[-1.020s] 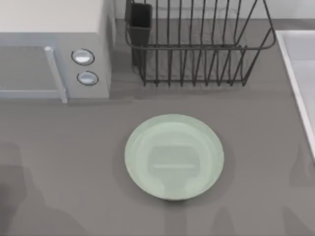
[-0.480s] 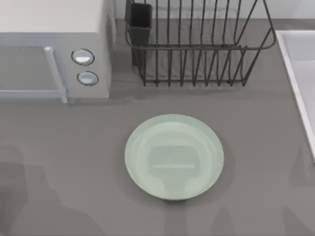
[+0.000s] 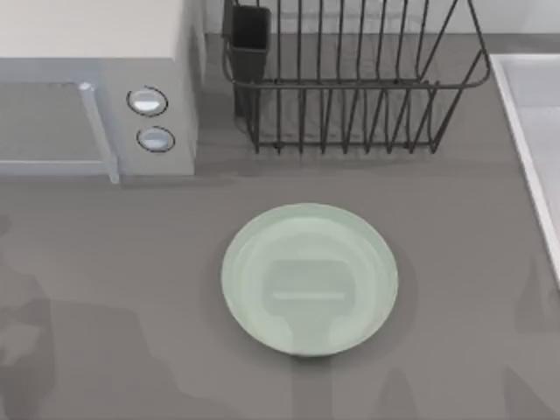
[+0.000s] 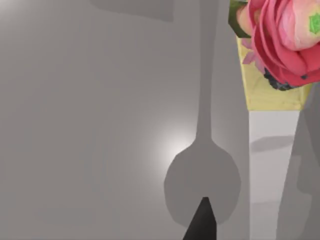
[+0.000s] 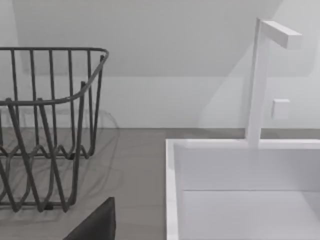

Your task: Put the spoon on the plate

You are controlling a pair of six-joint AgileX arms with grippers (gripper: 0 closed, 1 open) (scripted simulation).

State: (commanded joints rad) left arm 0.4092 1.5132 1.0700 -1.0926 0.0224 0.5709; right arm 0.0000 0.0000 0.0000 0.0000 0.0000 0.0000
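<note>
Your spoon (image 4: 274, 120) sits close by the left end effector (image 4: 202, 222), away from the plate (image 3: 309, 278). I cannot tell if it grips. A weak hold could drop the spoon on the bench (image 3: 105, 262).

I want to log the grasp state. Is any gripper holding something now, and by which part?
It cannot be told: the left gripper is near the spoon, but no contact is visible.
</note>
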